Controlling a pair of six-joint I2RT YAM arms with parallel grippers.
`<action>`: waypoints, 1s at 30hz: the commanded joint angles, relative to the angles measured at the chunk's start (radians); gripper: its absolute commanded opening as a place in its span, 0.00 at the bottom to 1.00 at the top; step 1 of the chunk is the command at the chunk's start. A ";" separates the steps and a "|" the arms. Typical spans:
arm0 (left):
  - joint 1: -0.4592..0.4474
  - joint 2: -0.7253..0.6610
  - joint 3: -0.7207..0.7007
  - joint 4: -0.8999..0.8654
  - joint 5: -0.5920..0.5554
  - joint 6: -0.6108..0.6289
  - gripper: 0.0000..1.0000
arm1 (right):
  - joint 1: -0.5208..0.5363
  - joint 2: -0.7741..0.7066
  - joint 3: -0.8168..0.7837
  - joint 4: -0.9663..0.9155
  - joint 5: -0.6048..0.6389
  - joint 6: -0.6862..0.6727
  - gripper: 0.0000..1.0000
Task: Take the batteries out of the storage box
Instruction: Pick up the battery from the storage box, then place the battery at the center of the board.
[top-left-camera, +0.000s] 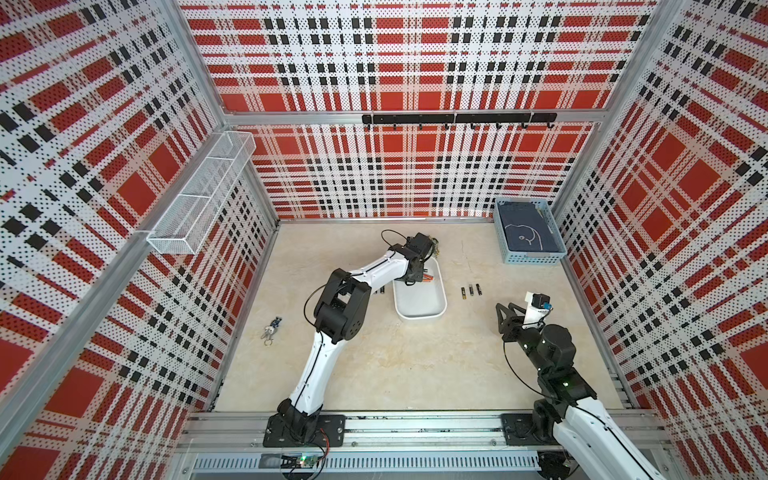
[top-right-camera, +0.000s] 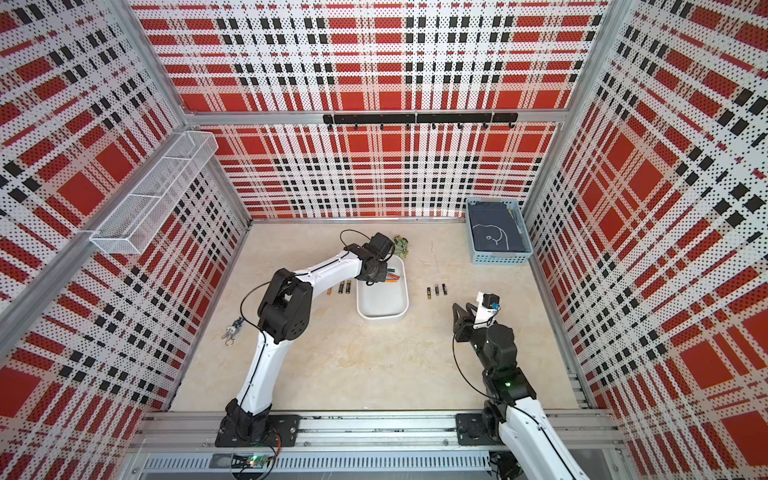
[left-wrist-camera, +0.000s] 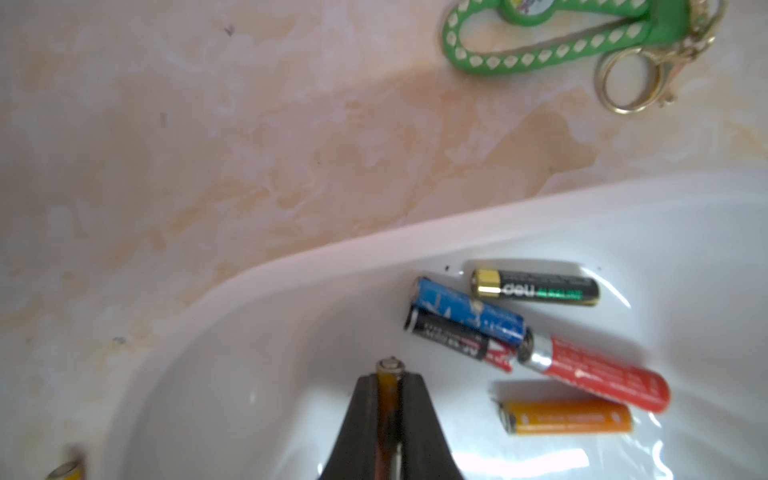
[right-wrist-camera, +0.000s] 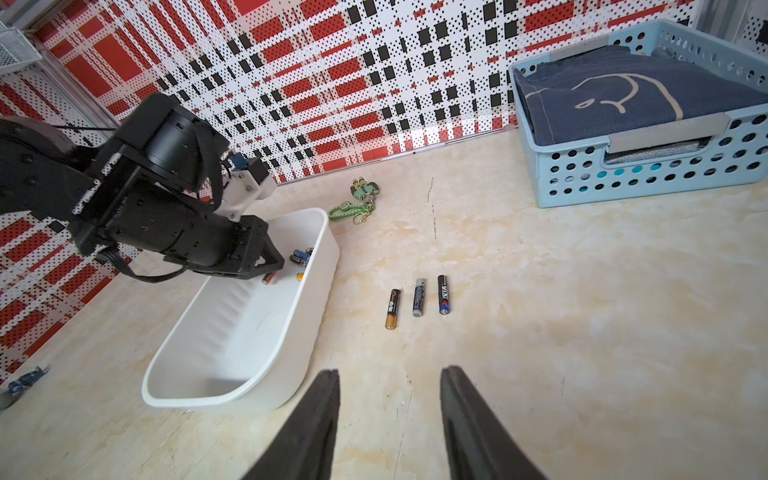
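Tabletop (top-left-camera: 395, 365): left arm (top-left-camera: 374, 268) bent into storage box (top-left-camera: 419, 305), left fingers (left-wrist-camera: 361, 415) pinching battery (left-wrist-camera: 390, 384); right fingers (right-wrist-camera: 311, 424) apart

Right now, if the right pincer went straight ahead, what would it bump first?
The right pincer would probably meet the table well beyond the three loose batteries; depth is unclear.

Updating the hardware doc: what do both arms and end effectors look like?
Left arm and right arm: white shell links, black joint housings, black base plates on an aluminium rail. A thin black cable loops outside each. The left end effector and right end effector have black, tapered, wedge-shaped fingers. Each wrist carries a white camera bracket; the right arm shows a green light.
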 joint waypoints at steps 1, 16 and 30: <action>0.015 -0.152 -0.011 -0.004 -0.033 0.002 0.00 | 0.006 0.001 -0.006 0.004 0.011 0.005 0.47; 0.126 -0.609 -0.685 0.100 -0.047 -0.032 0.00 | 0.007 -0.004 -0.008 0.004 0.012 0.004 0.47; 0.095 -0.602 -0.844 0.257 0.043 -0.096 0.00 | 0.009 0.017 -0.006 0.010 0.011 0.002 0.46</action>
